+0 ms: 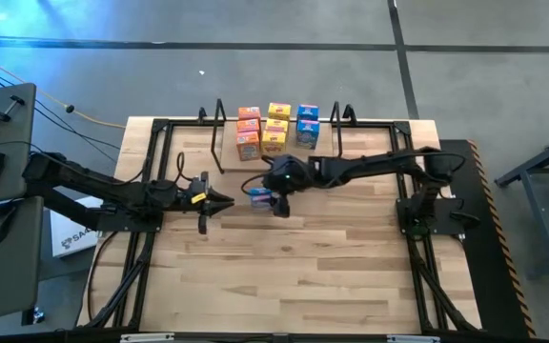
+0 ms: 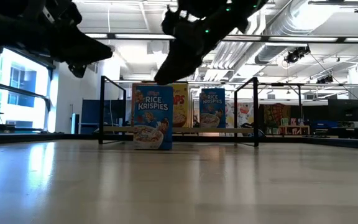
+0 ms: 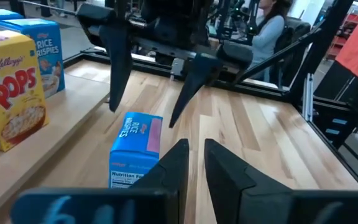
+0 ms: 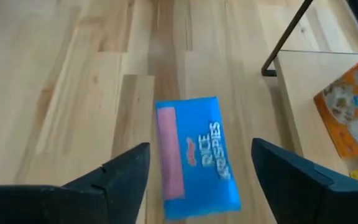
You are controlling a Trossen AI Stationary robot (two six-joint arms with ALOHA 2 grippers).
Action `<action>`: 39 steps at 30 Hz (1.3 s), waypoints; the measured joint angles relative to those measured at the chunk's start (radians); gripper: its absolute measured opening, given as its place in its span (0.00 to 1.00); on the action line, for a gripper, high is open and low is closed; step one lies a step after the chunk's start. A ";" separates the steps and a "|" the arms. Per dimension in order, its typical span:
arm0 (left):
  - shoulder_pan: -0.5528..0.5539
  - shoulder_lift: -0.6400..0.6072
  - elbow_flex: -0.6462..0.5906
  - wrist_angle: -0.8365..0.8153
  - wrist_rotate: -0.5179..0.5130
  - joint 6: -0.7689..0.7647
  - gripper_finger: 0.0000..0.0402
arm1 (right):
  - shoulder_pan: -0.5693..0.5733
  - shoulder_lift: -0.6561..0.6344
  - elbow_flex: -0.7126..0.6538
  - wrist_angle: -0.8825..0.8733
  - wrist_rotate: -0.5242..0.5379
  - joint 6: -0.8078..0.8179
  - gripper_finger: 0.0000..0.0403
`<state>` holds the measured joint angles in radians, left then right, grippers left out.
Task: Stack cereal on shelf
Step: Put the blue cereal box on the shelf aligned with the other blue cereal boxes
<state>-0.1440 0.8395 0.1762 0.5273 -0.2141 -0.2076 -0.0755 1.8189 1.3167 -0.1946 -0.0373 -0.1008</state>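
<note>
Step in hand looks like the pick of the loose blue Rice Krispies box [image 1: 259, 197]: right gripper [image 1: 279, 202] hangs just above it, fingers spread wide and holding nothing. To do it well, I'd come straight down with the fingers [image 4: 120, 174] straddling the box's narrow sides, centre first, then close gently: thin cardboard should crush or tip if squeezed off-centre. In the right wrist view the box [image 4: 194, 155] sits between the fingers but skewed a bit, so a small wrist rotation before descent seems wise. Box stands upright on the table [image 1: 303, 267], centre of the high view, just below the shelf [image 1: 370, 129] and clear of it. The shelf at top centre already carries eight or so boxes; exact count is hard to call from above. Free board shows right of them. Left gripper [image 1: 225, 200] waits centre-left, tips nearly together, empty, pointing at the box from near. It's close enough to clip during the lift, so keep the right arm's exit vertical.
</note>
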 joint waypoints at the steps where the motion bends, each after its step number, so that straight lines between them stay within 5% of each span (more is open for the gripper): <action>1: 0.000 -0.002 -0.003 0.003 0.000 0.000 0.10 | -0.004 0.017 0.022 -0.024 0.000 -0.008 0.68; 12: 0.000 -0.008 -0.015 -0.013 -0.001 -0.008 0.10 | -0.032 0.101 0.080 -0.108 -0.071 -0.008 0.65; 24: 0.000 -0.008 -0.015 -0.057 -0.040 0.009 0.08 | -0.031 0.090 0.076 -0.103 -0.088 -0.006 0.30; 39: 0.000 -0.008 -0.015 -0.067 -0.036 0.035 0.00 | -0.151 -0.245 0.076 -0.439 0.019 -0.172 0.27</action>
<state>-0.1436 0.8318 0.1616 0.4608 -0.2497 -0.1727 -0.2265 1.5741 1.3926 -0.6331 -0.0185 -0.2724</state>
